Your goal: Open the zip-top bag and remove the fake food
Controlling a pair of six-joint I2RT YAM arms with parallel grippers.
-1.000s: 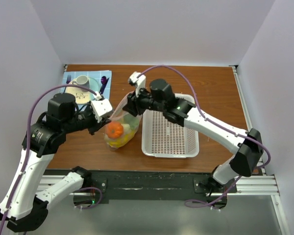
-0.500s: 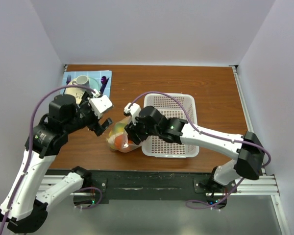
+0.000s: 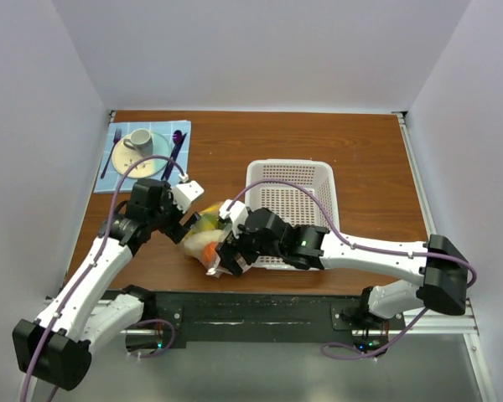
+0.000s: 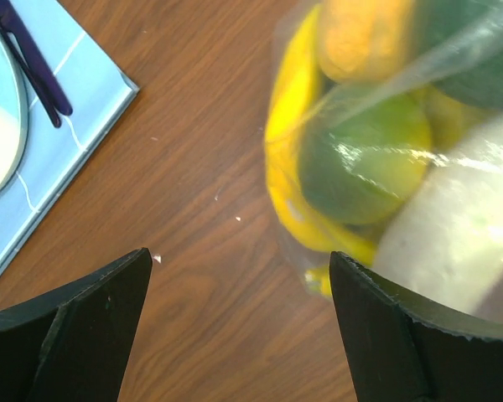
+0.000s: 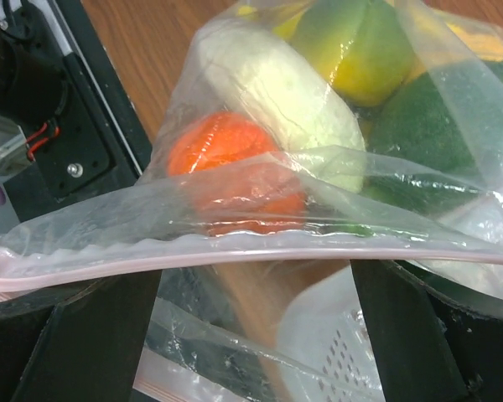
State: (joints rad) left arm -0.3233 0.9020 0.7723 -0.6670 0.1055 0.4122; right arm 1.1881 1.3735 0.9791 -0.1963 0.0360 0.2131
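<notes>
Top external view: the zip-top bag [image 3: 198,231] lies on its side near the front edge of the surface [image 3: 369,151], between my two arms, which I judge puts it where both can work on it. The fake food [image 3: 203,244] is all inside it. My left fingers [image 3: 176,224] sit at the bag's left flank and my right fingers [image 3: 231,254] at its near end. A white basket [image 3: 290,170] stands just beside the bag on the right, a likely landing place for the pieces. A blue placemat [image 3: 119,134] with a cup [image 3: 139,141] and plate [image 3: 153,154] keeps to the far-left corner. The surface is brown wood grain, closed in by plain pale walls [image 3: 260,50].

Left wrist view: my left fingers [image 4: 92,327] are spread wide and hold nothing, with bare wood between them. The bag's bulging side, showing banana [image 4: 287,151] and a green piece [image 4: 365,159], is just ahead on the right.

Right wrist view: my right fingers [image 5: 84,335] are also spread wide, and the pink zip strip [image 5: 235,247] runs straight across the gap – lined up for a pinch, I'd say, but not gripped. Behind it lie an orange [image 5: 222,159] and a white piece [image 5: 272,92]. I cannot tell whether the zip is sealed.
</notes>
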